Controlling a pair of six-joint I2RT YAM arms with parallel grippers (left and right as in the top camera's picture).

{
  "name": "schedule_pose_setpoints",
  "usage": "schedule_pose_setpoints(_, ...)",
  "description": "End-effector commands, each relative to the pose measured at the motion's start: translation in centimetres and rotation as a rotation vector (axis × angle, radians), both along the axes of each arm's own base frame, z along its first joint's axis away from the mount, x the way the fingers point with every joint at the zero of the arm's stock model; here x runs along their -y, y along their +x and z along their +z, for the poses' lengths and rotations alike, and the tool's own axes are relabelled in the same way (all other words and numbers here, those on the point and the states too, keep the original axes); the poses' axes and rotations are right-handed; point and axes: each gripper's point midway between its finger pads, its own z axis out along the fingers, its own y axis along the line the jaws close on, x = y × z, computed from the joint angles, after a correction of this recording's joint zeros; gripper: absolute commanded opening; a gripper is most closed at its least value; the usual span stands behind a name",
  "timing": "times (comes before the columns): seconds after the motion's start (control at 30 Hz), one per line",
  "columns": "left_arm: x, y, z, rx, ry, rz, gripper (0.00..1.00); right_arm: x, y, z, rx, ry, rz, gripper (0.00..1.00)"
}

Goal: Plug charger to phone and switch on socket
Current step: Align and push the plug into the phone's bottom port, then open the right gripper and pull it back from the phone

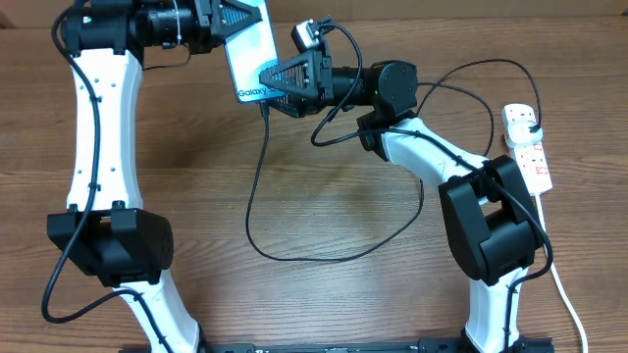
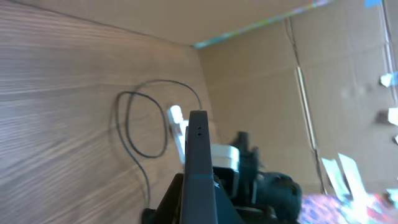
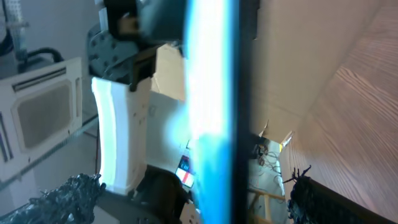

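Observation:
My left gripper (image 1: 228,29) is shut on the phone (image 1: 251,44) and holds it above the table's far side, cyan screen up. The left wrist view shows the phone (image 2: 199,163) edge-on in those jaws (image 2: 199,208). My right gripper (image 1: 287,76) is open at the phone's lower end. In the right wrist view the glowing phone (image 3: 211,93) stands between its spread fingers (image 3: 189,186). The black charger cable (image 1: 257,176) hangs from the phone's lower edge, loops over the table and runs to its plug head (image 1: 528,119) in the socket (image 1: 535,162). The connector tip is hidden.
The socket lies at the table's right edge, its white cord (image 1: 564,294) trailing toward the front. The cable loop (image 2: 142,124) and the socket (image 2: 176,119) also show far off in the left wrist view. Cardboard walls stand behind the table.

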Motion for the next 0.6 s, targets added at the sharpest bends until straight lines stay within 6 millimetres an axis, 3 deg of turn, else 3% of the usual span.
schedule_pose_setpoints(0.0,-1.7,0.2,0.6,0.023,0.015,0.041,0.04,0.4,0.3,1.0,0.025,0.017,-0.017,1.00)
schedule_pose_setpoints(0.3,-5.6,-0.1,-0.3,-0.032,0.018,0.105,0.04,2.3,3.5,-1.6,-0.091,-0.069,-0.077,1.00)
schedule_pose_setpoints(0.43,-6.5,-0.3,-0.5,-0.049,0.019,0.119,0.04,2.8,4.8,-4.2,-0.161,-0.143,-0.104,1.00)
schedule_pose_setpoints(0.57,-6.4,-0.7,-0.2,-0.027,0.002,0.090,0.04,3.2,5.8,-8.5,-0.272,-0.259,-0.129,1.00)
